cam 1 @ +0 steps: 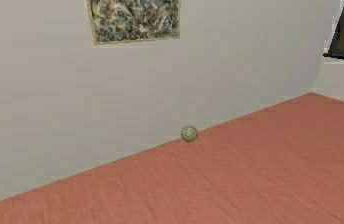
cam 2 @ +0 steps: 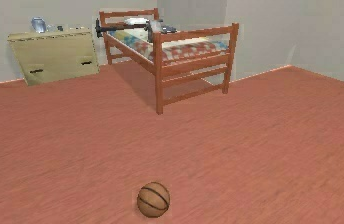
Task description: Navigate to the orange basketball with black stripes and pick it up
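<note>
The search step looks nearly finished, and the approach for the grasp is in hand. The basketball point(cam 2: 153, 198), orange-brown with dark stripes, lies on the open floor point(cam 2: 280, 140) near the arm side view's bottom edge, just left of the middle and well apart from the bed point(cam 2: 170, 50) and the dresser point(cam 2: 55, 55) by the far wall. The end effector's state cannot be told. The next move probably calls for a small shift of the base to line the arm up with the ball, then lowering and reaching out. The forward view adds what the side view lacks: a small greenish ball point(cam 1: 189, 133) at the floor's edge against the wall, under a painting point(cam 1: 134, 20).
</note>
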